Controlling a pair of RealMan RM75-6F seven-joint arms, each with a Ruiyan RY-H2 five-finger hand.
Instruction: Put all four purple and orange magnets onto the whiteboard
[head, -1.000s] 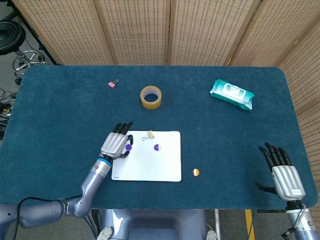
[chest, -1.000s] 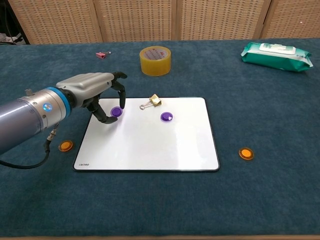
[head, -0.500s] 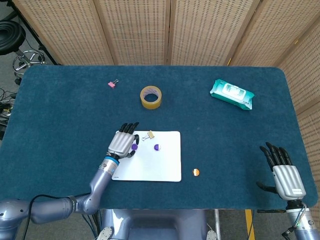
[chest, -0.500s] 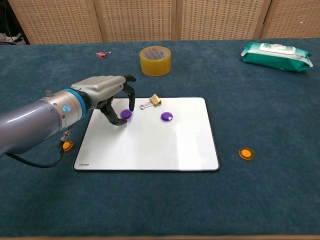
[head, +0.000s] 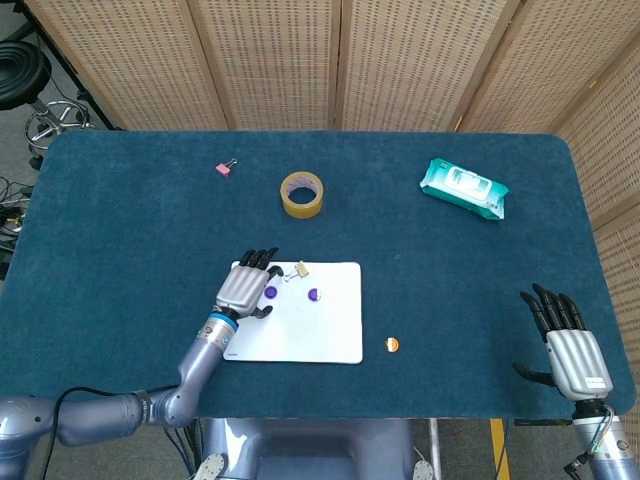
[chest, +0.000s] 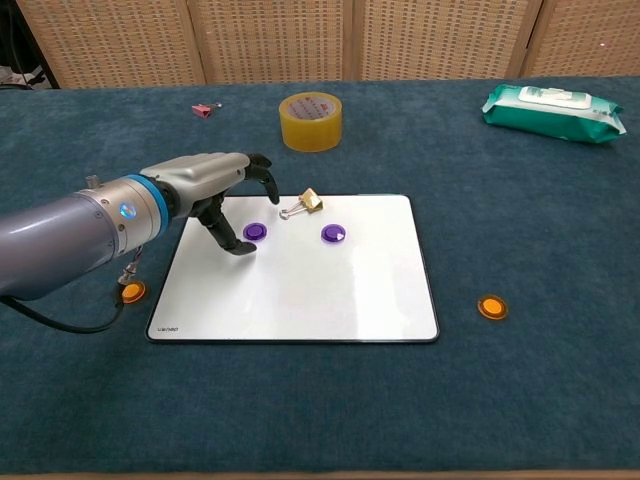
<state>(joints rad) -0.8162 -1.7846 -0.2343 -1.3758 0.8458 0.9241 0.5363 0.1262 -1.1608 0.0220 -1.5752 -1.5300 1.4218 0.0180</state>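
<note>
The whiteboard (chest: 300, 290) (head: 310, 335) lies flat near the table's front. Two purple magnets rest on it: one (chest: 255, 232) (head: 270, 293) at the upper left, one (chest: 334, 234) (head: 314, 295) near the top middle. One orange magnet (chest: 131, 291) lies on the cloth left of the board, another orange magnet (chest: 491, 307) (head: 391, 345) lies to its right. My left hand (chest: 210, 180) (head: 243, 288) hovers over the board's upper left corner, fingers apart, just off the left purple magnet. My right hand (head: 570, 350) hovers open at the front right.
A gold binder clip (chest: 304, 204) sits on the board's top edge. A yellow tape roll (chest: 312, 121), a pink clip (chest: 205, 108) and a green wipes pack (chest: 555, 111) lie further back. Woven screens stand behind the table.
My left hand carried the purple magnet a little rightward across the board, then let go of it and opened its fingers. The right hand stayed still.
</note>
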